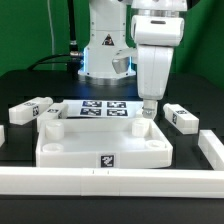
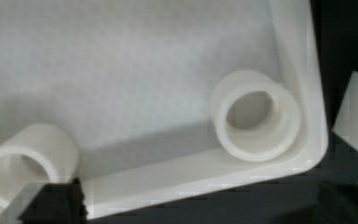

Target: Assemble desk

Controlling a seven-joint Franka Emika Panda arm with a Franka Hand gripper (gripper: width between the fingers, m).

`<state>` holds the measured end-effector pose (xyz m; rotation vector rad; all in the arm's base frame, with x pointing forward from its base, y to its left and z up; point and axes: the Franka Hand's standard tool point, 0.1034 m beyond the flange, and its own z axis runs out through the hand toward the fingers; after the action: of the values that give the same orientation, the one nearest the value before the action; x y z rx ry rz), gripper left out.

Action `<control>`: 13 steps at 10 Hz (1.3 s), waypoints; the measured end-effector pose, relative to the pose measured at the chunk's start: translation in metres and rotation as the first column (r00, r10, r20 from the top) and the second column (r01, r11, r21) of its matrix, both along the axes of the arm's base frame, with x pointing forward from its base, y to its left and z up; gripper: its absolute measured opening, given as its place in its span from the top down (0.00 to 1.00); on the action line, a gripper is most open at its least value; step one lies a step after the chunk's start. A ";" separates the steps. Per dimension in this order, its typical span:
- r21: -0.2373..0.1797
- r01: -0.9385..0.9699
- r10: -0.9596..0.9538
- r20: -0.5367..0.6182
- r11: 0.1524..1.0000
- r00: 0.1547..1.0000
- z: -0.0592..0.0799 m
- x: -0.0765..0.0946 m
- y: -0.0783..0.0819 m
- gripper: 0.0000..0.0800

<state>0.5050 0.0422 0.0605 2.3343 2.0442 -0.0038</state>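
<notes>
Hand (image 1: 148, 108) spread wide and empty, low over the far corner of the white slab (image 1: 105, 142) on the exterior view's right.
I see its jaws fully apart with nothing between them; I can't tell whether a tip touches the rim. The slab lies flat, between the marker board (image 1: 104, 108) behind and the border rail (image 1: 110, 181) in front. My wrist view shows its smooth inner face and a round socket (image 2: 256, 115) by the raised rim. One leg (image 1: 181, 117) lies loose just beside it.
</notes>
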 end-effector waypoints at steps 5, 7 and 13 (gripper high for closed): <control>0.000 -0.452 0.452 -0.033 0.892 0.891 -0.018 -0.016 -0.052 0.19; 0.012 -0.422 0.422 -0.050 0.907 0.905 -0.029 -0.023 -0.058 0.19; 0.034 -0.384 0.386 -0.079 0.923 0.919 -0.052 -0.034 -0.055 0.33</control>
<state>0.4707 -0.0130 0.0080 1.9273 2.5186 -0.0740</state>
